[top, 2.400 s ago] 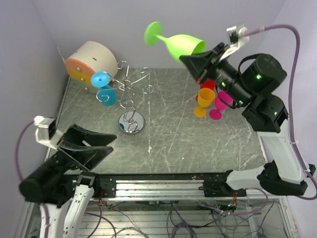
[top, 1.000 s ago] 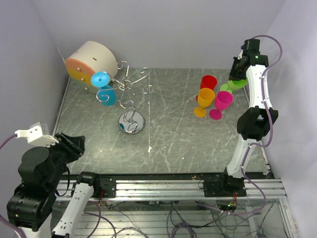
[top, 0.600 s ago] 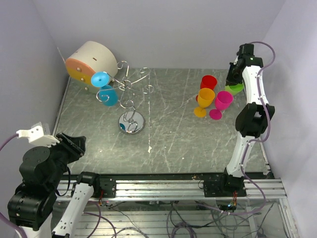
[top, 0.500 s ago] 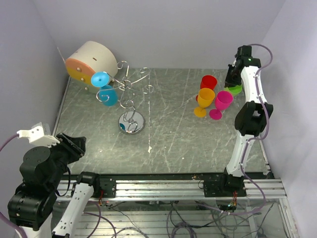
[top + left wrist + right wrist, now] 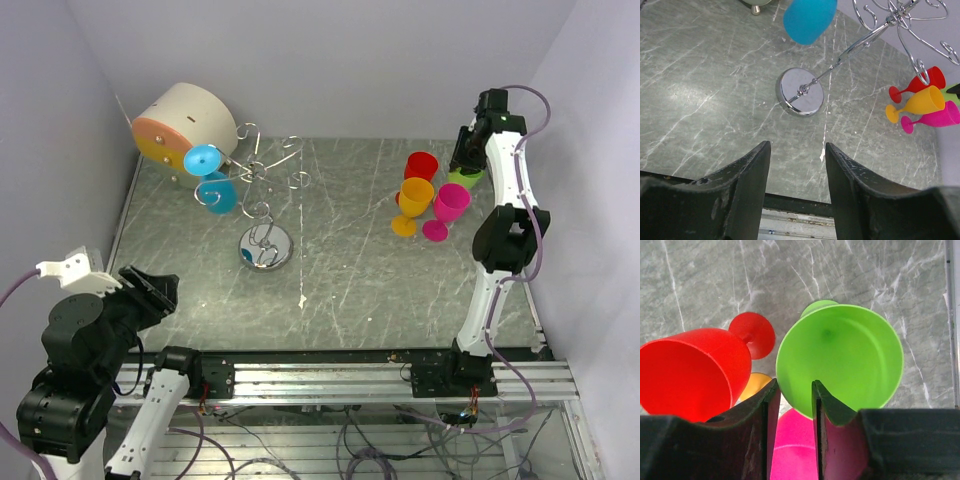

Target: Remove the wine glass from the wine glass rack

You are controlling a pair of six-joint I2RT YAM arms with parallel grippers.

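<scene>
The silver wine glass rack [image 5: 262, 190] stands back left on its shiny round base [image 5: 265, 246], also in the left wrist view [image 5: 800, 98]. A blue wine glass [image 5: 207, 175] hangs from it upside down. A green wine glass [image 5: 840, 355] stands upright on the table at the back right [image 5: 468, 178]. My right gripper [image 5: 795, 387] hangs over it, open. One finger is inside the rim and one outside, with a gap on each side. My left gripper [image 5: 797, 150] is open and empty, high over the near left corner.
Red [image 5: 421, 165], orange [image 5: 413, 200] and pink [image 5: 447, 207] glasses stand close to the left of the green one. A beige-and-orange cylinder [image 5: 185, 125] lies behind the rack. The right wall is close to the right arm.
The right gripper brought the green glass down to the table beside the red one, and its jaws went from shut on the rim to open. The left jaws stayed about as open.
</scene>
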